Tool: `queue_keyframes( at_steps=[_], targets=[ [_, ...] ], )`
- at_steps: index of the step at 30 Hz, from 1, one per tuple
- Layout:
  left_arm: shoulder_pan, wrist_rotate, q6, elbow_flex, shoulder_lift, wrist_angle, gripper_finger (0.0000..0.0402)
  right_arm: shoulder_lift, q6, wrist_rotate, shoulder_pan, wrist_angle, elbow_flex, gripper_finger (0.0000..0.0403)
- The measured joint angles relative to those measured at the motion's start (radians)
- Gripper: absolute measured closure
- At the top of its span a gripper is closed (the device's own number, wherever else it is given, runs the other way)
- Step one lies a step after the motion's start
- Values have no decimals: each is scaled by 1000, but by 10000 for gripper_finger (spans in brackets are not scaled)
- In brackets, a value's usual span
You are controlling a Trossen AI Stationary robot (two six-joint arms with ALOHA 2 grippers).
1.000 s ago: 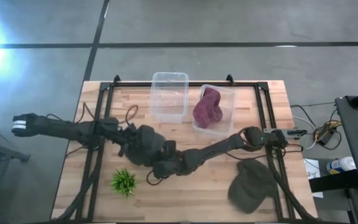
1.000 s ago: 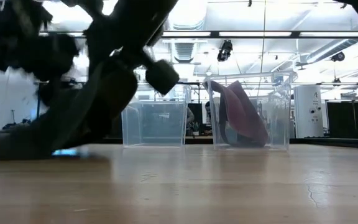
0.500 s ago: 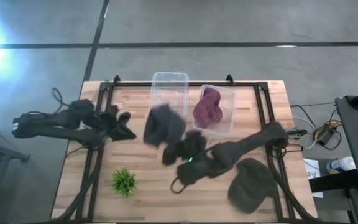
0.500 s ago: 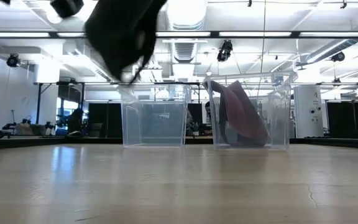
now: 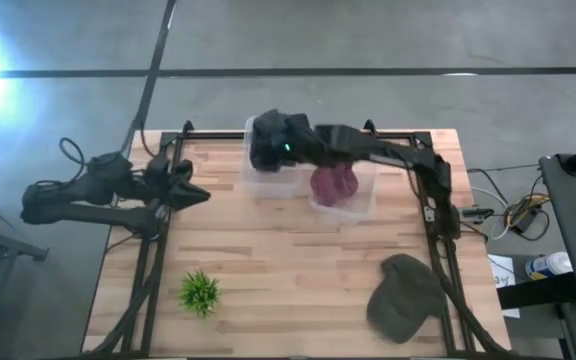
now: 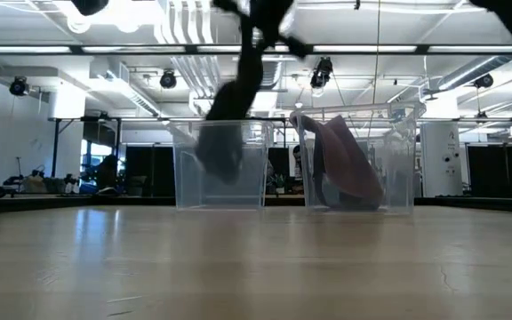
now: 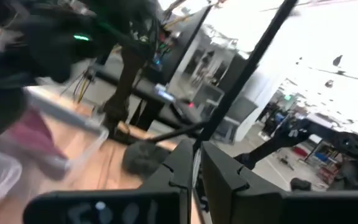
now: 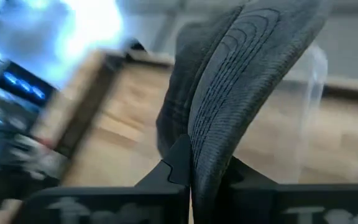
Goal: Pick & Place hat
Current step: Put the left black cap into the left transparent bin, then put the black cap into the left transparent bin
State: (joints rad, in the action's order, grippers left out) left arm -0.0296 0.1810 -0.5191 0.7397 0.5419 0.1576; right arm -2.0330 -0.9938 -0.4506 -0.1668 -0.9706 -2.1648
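Observation:
A dark grey hat (image 5: pixel 265 140) hangs from my right gripper (image 5: pixel 280 150) over the left clear bin (image 5: pixel 286 178) at the table's far edge. In the low view the hat (image 6: pixel 225 133) dangles at the height of that bin's (image 6: pixel 220 182) rim. The right gripper (image 8: pixel 194 177) is shut on the hat (image 8: pixel 241 68). A maroon hat (image 5: pixel 334 183) lies in the right clear bin (image 5: pixel 367 150), leaning on its wall (image 6: pixel 345 169). My left gripper (image 5: pixel 194 195) is shut above the table's left side, fingers (image 7: pixel 194 171) together, touching nothing. My right gripper holds the dark hat by its stitched brim (image 8: pixel 209 140), pinched between the two fingers (image 8: pixel 178 163). The hat is lifted clear and hangs below the gripper, its lower end (image 6: pixel 219 156) level with the left bin's lower half.
An olive hat (image 5: pixel 405 293) lies on the table's near right corner. A small green plant (image 5: pixel 200 292) stands near the near left. Black frame rails (image 5: pixel 148 270) run along both sides of the wooden table.
My right gripper has lifted the dark hat off the middle of the table and swung it up and toward the far edge, over the left clear bin. My left arm has drawn back from the hat toward the table's left edge.

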Motion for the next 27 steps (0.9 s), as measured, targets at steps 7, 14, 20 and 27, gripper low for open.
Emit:
queue_keyframes(
  at_steps=[7, 14, 20, 27],
  targets=[
    [0, 0, -74, -44, -5, 12, 374, -92, -38, 349, -121, 40, 48, 389],
    [2, 0, -121, -93, -6, 9, 374, -104, 10, 285, -104, -6, 48, 318],
    [10, 0, -148, -123, -5, 10, 374, -8, 0, -2, -67, -184, 46, 227],
    [14, 0, -122, -125, -4, 10, 374, 180, 144, -3, 115, -302, 48, 189]
  ],
)
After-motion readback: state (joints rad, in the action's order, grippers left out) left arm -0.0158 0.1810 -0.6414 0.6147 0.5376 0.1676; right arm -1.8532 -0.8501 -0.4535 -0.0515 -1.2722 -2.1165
